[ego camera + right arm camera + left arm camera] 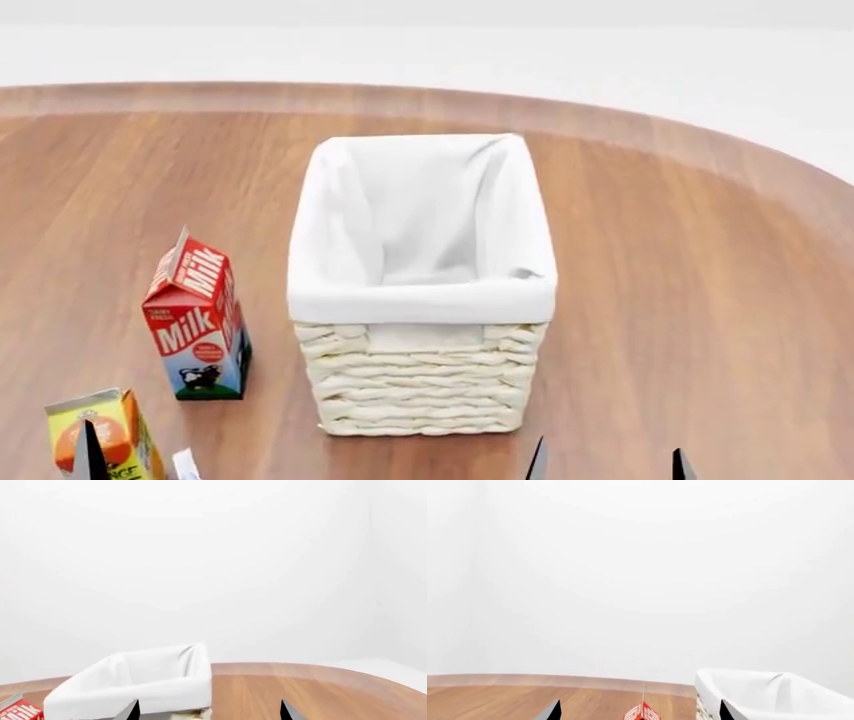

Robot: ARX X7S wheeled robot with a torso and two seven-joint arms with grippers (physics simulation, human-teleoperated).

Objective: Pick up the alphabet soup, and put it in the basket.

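The alphabet soup is out of view in every frame. The basket [420,390], cream wicker with a white cloth liner, stands mid-table and looks empty; it also shows in the left wrist view [774,695] and the right wrist view [133,685]. My left gripper [640,712] is open and empty, with one fingertip [90,455] showing at the head view's lower left. My right gripper [210,712] is open and empty; in the head view it [609,468] sits just right of the basket's near corner.
A red and blue milk carton [198,320] stands left of the basket. An orange juice carton [104,440] stands nearer, by my left fingertip. The round wooden table [694,300] curves away at the far right.
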